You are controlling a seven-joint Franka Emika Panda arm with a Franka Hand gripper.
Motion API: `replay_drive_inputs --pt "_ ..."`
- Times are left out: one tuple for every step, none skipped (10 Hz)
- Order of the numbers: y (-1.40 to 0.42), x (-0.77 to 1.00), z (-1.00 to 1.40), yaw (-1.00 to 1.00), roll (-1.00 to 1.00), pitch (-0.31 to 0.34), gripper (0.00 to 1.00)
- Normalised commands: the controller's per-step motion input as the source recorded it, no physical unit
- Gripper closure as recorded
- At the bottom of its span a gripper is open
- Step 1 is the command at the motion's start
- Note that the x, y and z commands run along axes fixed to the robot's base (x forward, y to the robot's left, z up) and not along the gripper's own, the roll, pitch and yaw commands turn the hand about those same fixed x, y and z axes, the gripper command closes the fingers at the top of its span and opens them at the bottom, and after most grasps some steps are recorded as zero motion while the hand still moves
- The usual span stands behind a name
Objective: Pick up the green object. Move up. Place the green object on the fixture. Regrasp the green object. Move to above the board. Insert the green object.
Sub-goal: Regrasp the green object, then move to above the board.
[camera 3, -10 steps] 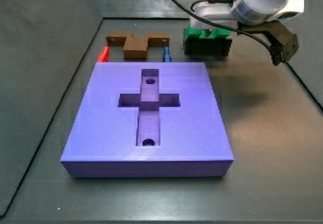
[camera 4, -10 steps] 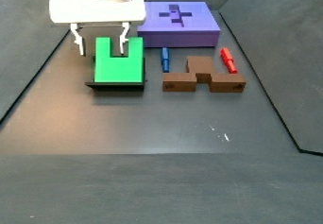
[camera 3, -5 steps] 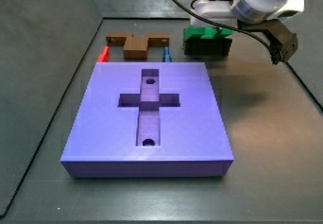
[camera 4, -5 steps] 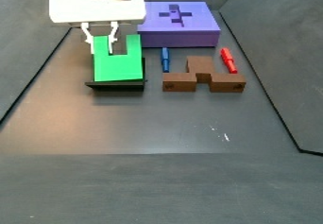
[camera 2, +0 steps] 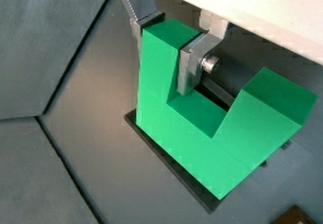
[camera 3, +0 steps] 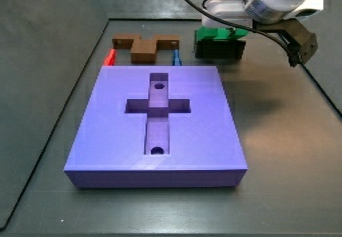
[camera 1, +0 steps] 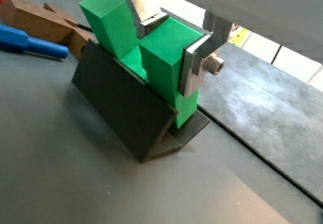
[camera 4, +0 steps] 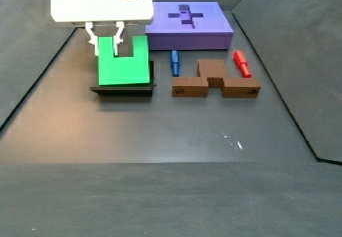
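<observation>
Closest thing first: the gripper (camera 4: 112,47) sits right over the green object (camera 4: 124,71), which is leaning on the fixture (camera 4: 123,89) at the near-left of the bench. In both wrist views the silver fingers (camera 1: 198,62) straddle one prong of the green object (camera 1: 149,62), one plate on each face of it. The plates look pressed against the plastic, so I'd call it clamped on that prong, though I can't swear there's real squeeze force behind it.

The relation that matters: the green object (camera 2: 202,124) lies tilted back on the fixture's (camera 1: 127,110) sloped face, prongs pointing up toward the gripper and notch open at the top. So its long axis runs up the slope, and the gripper comes at it from the prong end, not the base. Looks like the regrasp step to me.

To the right of the fixture sit a brown piece (camera 4: 214,82) plus a blue peg (camera 4: 174,62) and a red peg (camera 4: 241,62), and beyond those the board (camera 4: 190,26) with its cross-shaped recess (camera 3: 154,105). The board is well apart from the fixture, so the carry goes away from the fixture and across toward that recess.
</observation>
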Motion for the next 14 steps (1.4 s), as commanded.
replay_drive_inputs --pt "0.0 0.0 0.0 0.0 0.0 0.0 1.0" --pt "0.0 0.0 0.0 0.0 0.0 0.0 1.0" --pt "0.0 0.0 0.0 0.0 0.0 0.0 1.0" --pt "0.0 0.0 0.0 0.0 0.0 0.0 1.0" --pt "0.0 0.0 0.0 0.0 0.0 0.0 1.0" --pt "0.0 0.0 0.0 0.0 0.0 0.0 1.0" --pt "0.0 0.0 0.0 0.0 0.0 0.0 1.0" --pt "0.0 0.0 0.0 0.0 0.0 0.0 1.0" --pt "0.0 0.0 1.4 0.0 0.0 0.0 1.0" --pt "-0.01 0.02 1.4 -0.04 -0.04 -0.032 1.0" --pt "-0.01 0.0 1.4 -0.04 -0.07 -0.031 1.0" --pt "0.0 0.0 1.4 -0.04 -0.05 -0.009 1.0" --pt "0.0 0.01 1.4 -0.04 -0.03 0.019 1.0" --pt "-0.02 0.02 1.4 -0.03 -0.01 0.049 1.0"
